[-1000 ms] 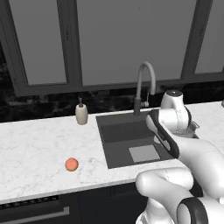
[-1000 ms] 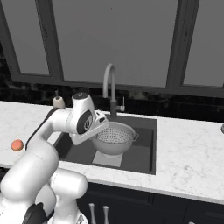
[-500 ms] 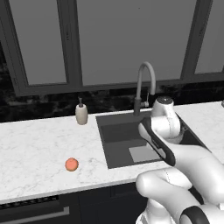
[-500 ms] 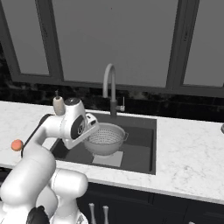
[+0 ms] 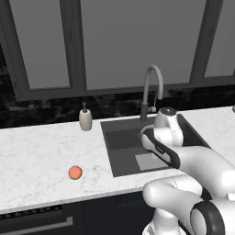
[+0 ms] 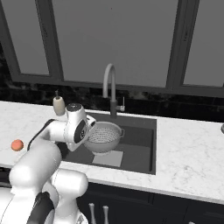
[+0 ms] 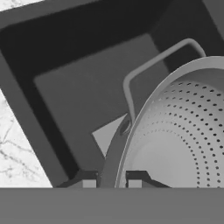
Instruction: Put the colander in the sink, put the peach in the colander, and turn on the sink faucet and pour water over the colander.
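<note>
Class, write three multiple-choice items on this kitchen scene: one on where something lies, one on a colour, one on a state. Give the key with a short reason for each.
1. Where is the small orange-pink peach?
A. on the white marble counter, left of the dark grey sink
B. inside the colander
C. on the window sill

2. What colour is the soap dispenser bottle?
A. blue
B. beige
C. black

3. What is the gripper doing?
A. hanging open over the counter
B. shut on the faucet lever
C. shut on the rim of the round silvery perforated metal colander

Key: 1 A, the peach sits on bare counter left of the basin. 2 B, the bottle by the sink's back corner is beige. 3 C, the hand view shows a fingertip on each side of the colander's rim, over the sink.
</note>
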Robot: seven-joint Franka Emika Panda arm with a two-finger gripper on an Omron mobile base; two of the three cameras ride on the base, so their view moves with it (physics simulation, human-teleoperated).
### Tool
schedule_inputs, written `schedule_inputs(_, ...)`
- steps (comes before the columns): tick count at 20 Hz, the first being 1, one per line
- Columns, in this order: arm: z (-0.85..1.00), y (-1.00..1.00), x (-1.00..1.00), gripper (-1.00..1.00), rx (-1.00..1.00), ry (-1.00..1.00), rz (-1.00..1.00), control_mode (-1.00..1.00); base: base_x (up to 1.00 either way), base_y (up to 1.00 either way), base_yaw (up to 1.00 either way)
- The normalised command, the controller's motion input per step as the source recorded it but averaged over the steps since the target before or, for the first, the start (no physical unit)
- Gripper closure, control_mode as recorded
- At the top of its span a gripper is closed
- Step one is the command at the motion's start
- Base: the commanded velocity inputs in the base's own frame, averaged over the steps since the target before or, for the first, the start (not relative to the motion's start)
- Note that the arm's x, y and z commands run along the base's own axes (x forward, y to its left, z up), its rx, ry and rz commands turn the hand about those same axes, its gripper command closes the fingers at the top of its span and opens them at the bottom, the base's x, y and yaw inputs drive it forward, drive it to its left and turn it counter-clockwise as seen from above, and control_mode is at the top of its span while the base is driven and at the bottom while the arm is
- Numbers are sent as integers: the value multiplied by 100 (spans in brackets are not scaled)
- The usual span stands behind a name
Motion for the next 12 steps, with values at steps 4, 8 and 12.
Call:
schedule_inputs(4,-36,2,41,100,0,0,0,-100,0,0,0)
schedule_inputs(8,-37,9,33,100,0,3,0,-100,0,0,0)
schedule_inputs(12,-32,13,30,100,0,7,0,-100,0,0,0)
